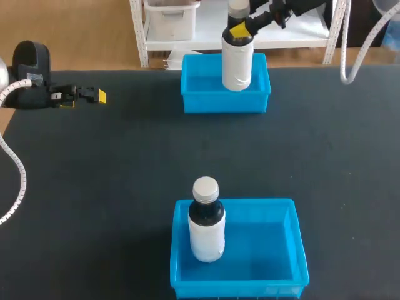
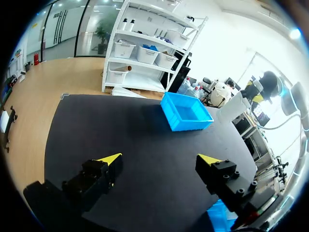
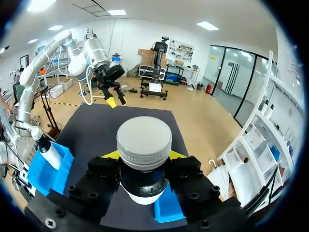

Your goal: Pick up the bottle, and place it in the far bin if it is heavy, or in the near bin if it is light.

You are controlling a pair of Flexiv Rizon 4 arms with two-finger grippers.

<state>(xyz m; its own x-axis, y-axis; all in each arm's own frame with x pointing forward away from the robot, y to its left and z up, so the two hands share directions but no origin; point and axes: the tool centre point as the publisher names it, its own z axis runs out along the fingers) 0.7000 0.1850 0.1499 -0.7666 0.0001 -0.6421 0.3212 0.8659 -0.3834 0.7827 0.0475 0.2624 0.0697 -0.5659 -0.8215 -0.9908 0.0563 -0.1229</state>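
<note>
The right gripper [image 1: 239, 30] clasps the bottle [image 1: 237, 65] by its neck over the far bin [image 1: 194, 87]. The left gripper [image 1: 94, 95] hangs released above the worktop [image 1: 125, 162].

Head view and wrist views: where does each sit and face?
Head view: above, behind, looking down on the table; left arm, right arm show.
Left wrist view: on left arm, facing far bin past open left gripper.
Right wrist view: on right arm, over right gripper shut on the bottle.
Shared: far bin, in head and left wrist views.
</note>
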